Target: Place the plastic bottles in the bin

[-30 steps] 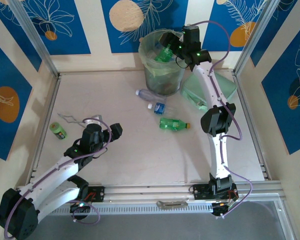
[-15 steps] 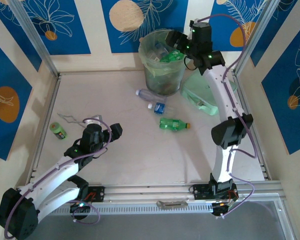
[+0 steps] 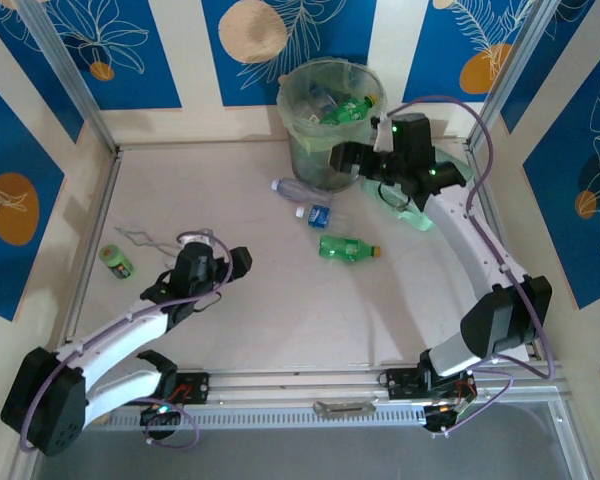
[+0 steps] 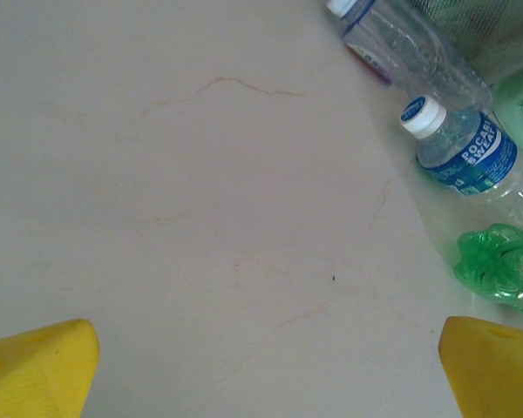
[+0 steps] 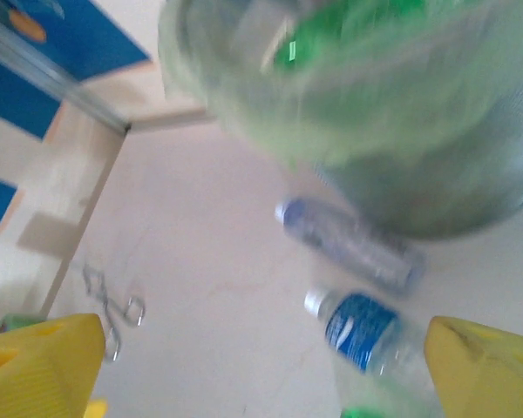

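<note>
Right jaws now beside bin

"POCARI SWEAT" — blue label on a clear bottle.

Beige table with faint cracks. The bin stands just past the right claw. 3 loose ones lie on its near side: clear bottle, blue-label bottle, green bottle. Mint lid is right of it. Green can and metal tongs lie left of the left claw.
</note>
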### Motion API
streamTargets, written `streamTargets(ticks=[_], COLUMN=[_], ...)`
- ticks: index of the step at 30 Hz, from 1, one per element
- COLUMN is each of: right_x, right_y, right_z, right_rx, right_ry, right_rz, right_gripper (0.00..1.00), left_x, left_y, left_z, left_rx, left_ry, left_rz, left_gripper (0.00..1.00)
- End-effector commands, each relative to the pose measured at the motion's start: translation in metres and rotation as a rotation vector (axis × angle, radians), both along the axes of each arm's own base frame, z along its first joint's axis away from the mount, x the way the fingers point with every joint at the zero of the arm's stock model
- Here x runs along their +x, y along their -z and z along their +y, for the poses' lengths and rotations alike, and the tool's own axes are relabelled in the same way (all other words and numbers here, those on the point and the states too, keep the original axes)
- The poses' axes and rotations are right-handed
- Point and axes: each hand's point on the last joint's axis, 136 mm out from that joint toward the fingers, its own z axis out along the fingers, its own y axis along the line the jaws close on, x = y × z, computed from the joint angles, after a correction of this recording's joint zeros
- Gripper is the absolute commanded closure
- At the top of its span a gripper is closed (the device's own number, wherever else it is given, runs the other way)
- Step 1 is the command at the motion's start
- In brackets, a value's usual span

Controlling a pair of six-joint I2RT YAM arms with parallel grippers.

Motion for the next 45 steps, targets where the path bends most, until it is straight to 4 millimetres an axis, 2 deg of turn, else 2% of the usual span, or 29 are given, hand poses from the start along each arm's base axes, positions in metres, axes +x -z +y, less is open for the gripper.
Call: streamTargets(ticks=[1, 5, 10, 14, 17, 23, 27, 32, 40, 45], right_x=[-0.033, -0.049, -0.057, -0.060, -0.057, -0.045, -0.047, -0.062, -0.094, -0.115], right_y=[0.032, 0.083, 0.130, 0.168, 0.189, 0.206, 0.220, 0.230, 0.233, 0.244], right_z=[0.016, 0.017, 0.018, 0.015, 0.010, 0.004, -0.001, 0.009, 0.025, 0.021], right_rx=[0.080, 0.014, -0.177, -0.338, -0.428, -0.549, -0.633, -0.630, -0.663, -0.741], right_ry=[-0.085, -0.097, -0.154, -0.202, -0.211, -0.217, -0.231, -0.273, -0.336, -0.346], right_rz=[0.133, 0.248, 0.334, 0.396, 0.416, 0.405, 0.417, 0.450, 0.487, 0.525], right_gripper=[0.05, 0.05, 0.02, 0.01, 0.01, 0.01, 0.01, 0.01, 0.01, 0.01], left_x=[0.016, 0.018, 0.019, 0.020, 0.022, 0.024, 0.025, 0.024, 0.025, 0.024], left_y=[-0.022, -0.014, -0.013, -0.013, -0.014, -0.018, -0.017, -0.013, -0.014, -0.011], left_z=[-0.015, -0.028, -0.041, -0.042, -0.043, -0.045, -0.045, -0.046, -0.046, -0.045], left_rx=[-0.079, -0.104, -0.128, -0.116, -0.114, -0.114, -0.118, -0.122, -0.117, -0.119], left_ry=[0.023, 0.062, 0.118, 0.124, 0.125, 0.129, 0.125, 0.127, 0.132, 0.125], left_rz=[-0.043, 0.002, 0.034, 0.040, 0.041, 0.039, 0.043, 0.051, 0.044, 0.046], left_gripper=[0.00, 0.00, 0.00, 0.00, 0.00, 0.00, 0.00, 0.00, 0.00, 0.00])
